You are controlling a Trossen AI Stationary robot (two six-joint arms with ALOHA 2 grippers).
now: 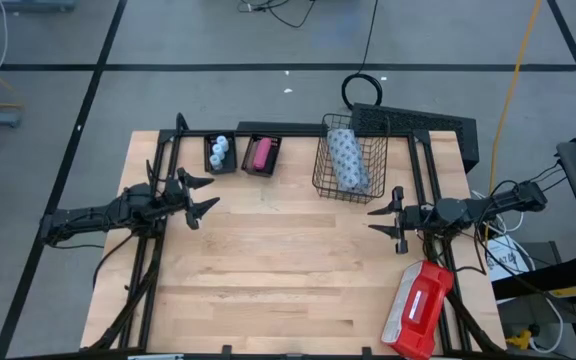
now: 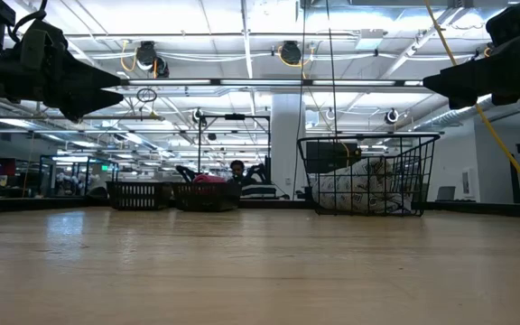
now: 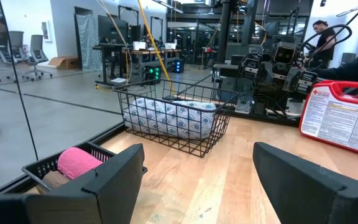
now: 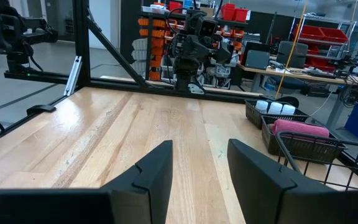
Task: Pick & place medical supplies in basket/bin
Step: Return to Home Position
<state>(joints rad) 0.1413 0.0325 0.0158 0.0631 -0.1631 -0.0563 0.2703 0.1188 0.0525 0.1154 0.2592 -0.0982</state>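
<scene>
**Wood table sorted; the danger lies in the retreat**

High view: on your table (image 1: 288,280) the pack (image 1: 346,160) lies in the basket (image 1: 320,175). The vials (image 1: 219,150) sit in one tray (image 1: 208,165), and the pink block (image 1: 262,153) is in the second tray (image 1: 248,170) beside it. Your left gripper (image 1: 208,195) is spread and empty, near the trays. Your right gripper (image 1: 375,221) is also spread and empty, just off the basket's near corner. The case (image 1: 420,308) lies close by its arm at the table's edge. I judge that a wide swing home on that side could hook the wire or push the case over the edge.

Low view: both grippers hang well above the wood, so scraping the top looks unlikely. The basket stands upright with the pack slumped inside.

Left wrist view: the fingers are wide apart with nothing between them. The pink block rests on a brown block (image 3: 55,179) in the tray just ahead. A tray that light would likely skid if you clipped it while turning away. A person (image 3: 322,34) is in the room beyond, well clear of the table.

Right wrist view: the fingers are parted with nothing held. Both trays and the basket rim are near, so lift before you pull back.
</scene>
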